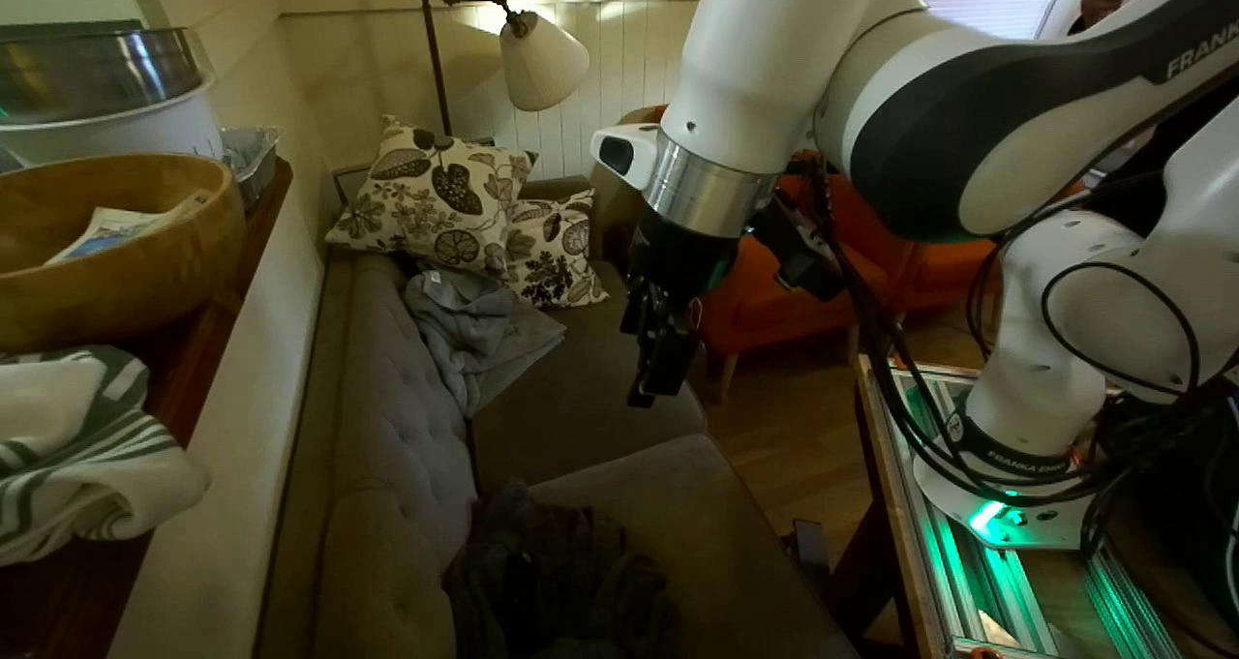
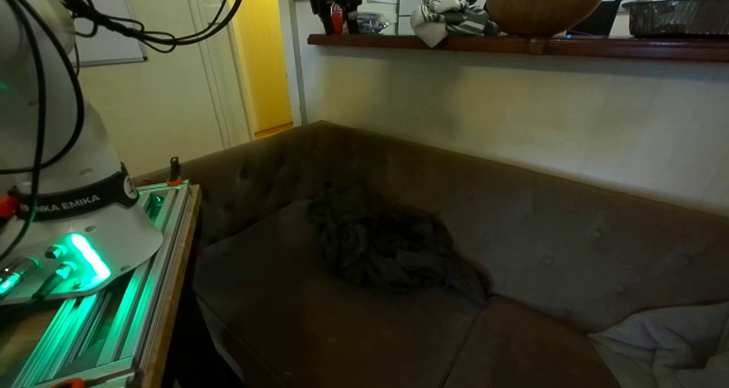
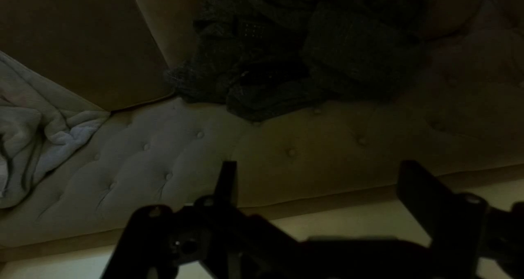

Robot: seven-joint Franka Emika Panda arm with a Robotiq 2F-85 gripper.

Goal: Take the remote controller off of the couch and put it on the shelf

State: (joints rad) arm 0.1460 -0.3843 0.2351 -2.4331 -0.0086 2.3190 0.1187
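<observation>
Hovering spread and empty, Robotiq gripper (image 3: 318, 176), presumably to straddle likely remote (image 3: 254, 31) on dark blanket (image 3: 352, 45) along rear seat edge of couch (image 2: 353, 337).

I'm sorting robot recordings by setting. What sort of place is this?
Most likely a living room in a home, judging by the long grey-brown button-tufted fabric couch, the cream fabric pillows with a dark plant print, and the dark metal lamp with a pale cone-shaped shade.
</observation>
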